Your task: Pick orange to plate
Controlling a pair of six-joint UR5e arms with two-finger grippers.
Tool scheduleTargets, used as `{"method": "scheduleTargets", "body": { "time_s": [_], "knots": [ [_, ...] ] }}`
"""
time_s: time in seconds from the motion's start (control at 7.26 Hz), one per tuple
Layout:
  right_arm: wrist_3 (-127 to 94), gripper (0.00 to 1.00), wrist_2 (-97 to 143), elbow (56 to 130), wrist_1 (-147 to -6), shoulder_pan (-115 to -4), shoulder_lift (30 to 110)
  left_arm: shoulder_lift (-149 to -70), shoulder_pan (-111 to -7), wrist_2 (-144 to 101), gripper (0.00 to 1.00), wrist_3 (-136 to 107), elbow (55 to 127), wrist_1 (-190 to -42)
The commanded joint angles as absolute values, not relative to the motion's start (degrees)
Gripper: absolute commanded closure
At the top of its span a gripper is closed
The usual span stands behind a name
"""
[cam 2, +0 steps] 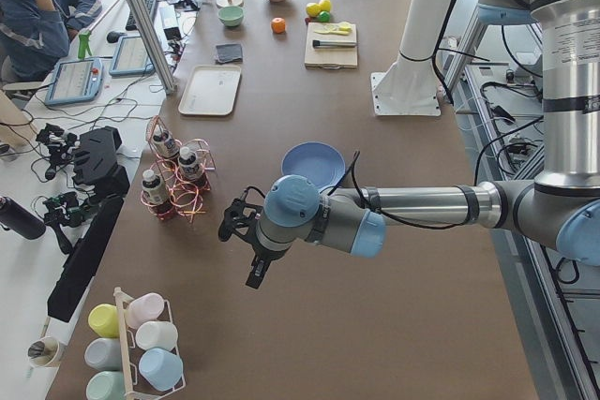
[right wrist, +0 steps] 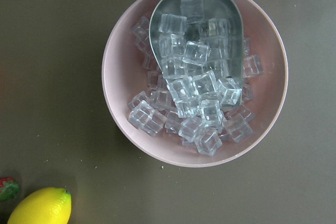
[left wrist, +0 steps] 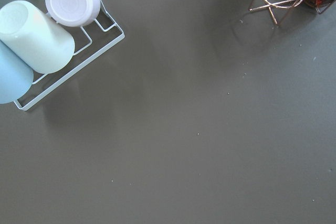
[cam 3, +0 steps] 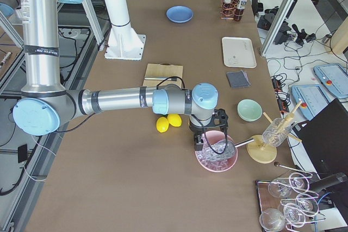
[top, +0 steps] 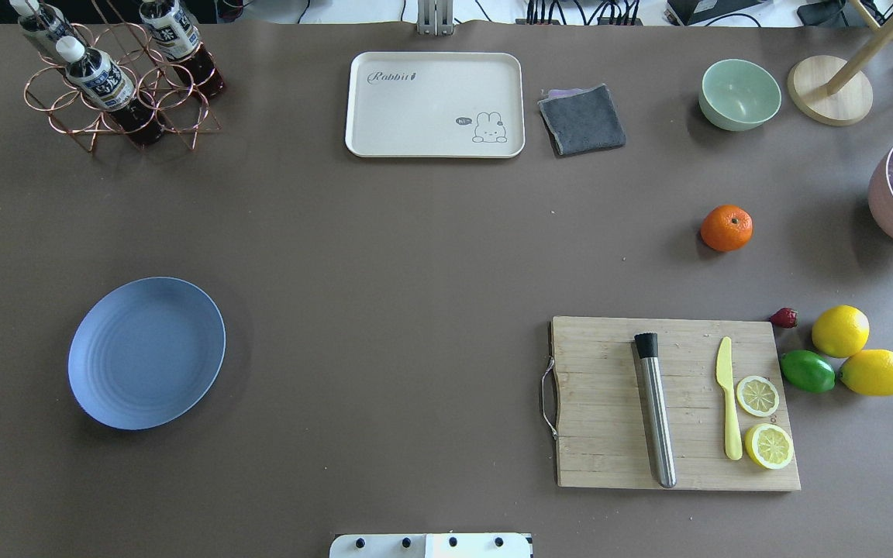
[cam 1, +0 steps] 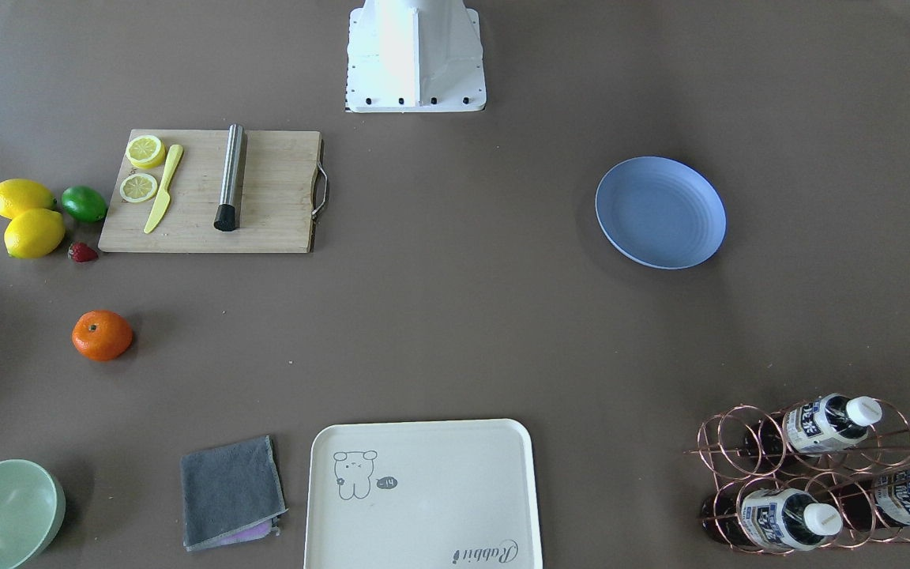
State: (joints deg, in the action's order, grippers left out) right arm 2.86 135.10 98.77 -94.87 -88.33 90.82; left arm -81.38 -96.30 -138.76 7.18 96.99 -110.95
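The orange [top: 726, 228] lies alone on the brown table, beyond the cutting board and short of the green bowl; it also shows as the orange [cam 1: 102, 335]. The pale blue plate [top: 146, 353] sits empty far across the table on the robot's left, also seen as the plate [cam 1: 660, 212]. My left gripper [cam 2: 242, 231] hovers past the plate near the bottle rack; it is open. My right gripper [cam 3: 209, 140] hangs over the pink ice bowl, well away from the orange; it is open too.
A wooden cutting board [top: 675, 403] carries a steel muddler, a yellow knife and lemon slices. Two lemons, a lime [top: 807, 370] and a strawberry lie beside it. A cream tray [top: 435, 105], grey cloth, green bowl [top: 739, 94], copper bottle rack [top: 113, 77] and pink ice bowl [right wrist: 195, 72] line the edges.
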Motion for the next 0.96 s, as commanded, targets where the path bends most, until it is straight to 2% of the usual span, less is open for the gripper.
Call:
{"method": "scheduleTargets", "body": {
  "time_s": [0.0, 0.28, 0.55, 0.83],
  "knots": [
    [2.73, 0.00, 137.72, 100.19, -89.68, -88.07, 90.70, -80.86, -92.05, -142.44, 0.02, 4.77, 96.86, -120.28],
    [-1.36, 0.00, 137.11, 100.98, -86.49, -85.09, 90.62, -82.00, -77.41, -143.80, 0.02, -13.15, 97.30, -127.22],
    [-12.78, 0.00, 134.04, 103.27, -83.26, -79.40, 90.35, -81.39, -67.38, -135.07, 0.02, -42.74, 96.07, -144.33],
    [-21.42, 0.00, 132.99, 103.10, -76.32, -75.25, 90.96, -81.56, -55.24, -124.49, 0.02, -53.05, 96.06, -148.53]
  ]
}}
